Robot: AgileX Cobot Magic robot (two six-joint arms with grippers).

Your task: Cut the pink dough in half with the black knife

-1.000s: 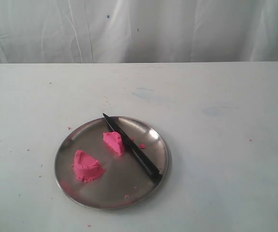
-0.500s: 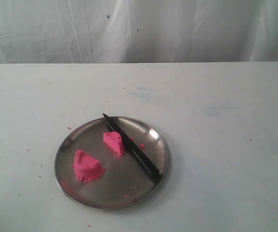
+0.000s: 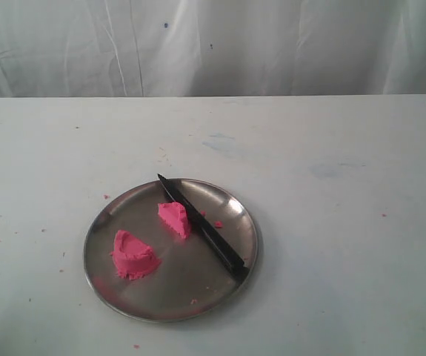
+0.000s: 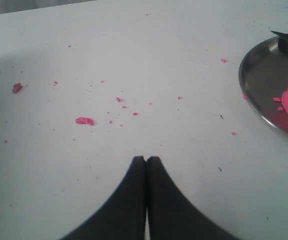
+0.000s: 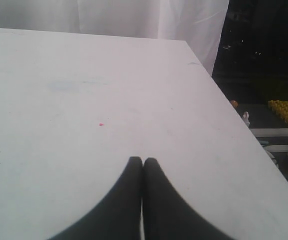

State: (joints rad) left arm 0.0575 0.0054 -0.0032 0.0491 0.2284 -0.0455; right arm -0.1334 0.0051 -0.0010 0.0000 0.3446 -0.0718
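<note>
My white desk (image 3: 331, 148) carries a round steel plate (image 3: 175, 276) near its front edge, with pink crumbs (image 4: 84, 120) scattered beside it.

The left claw (image 4: 146, 159) of the two-armed robot, seen from its own wrist camera: a pair of matte black fingers (image 4: 126, 205), smooth and plain. Each is broad at the base and curves inward to a narrow rounded tip, with a thin pale seam running between them. The right claw (image 5: 142, 160) is built alike, with the same black, horn-shaped pair.
</note>
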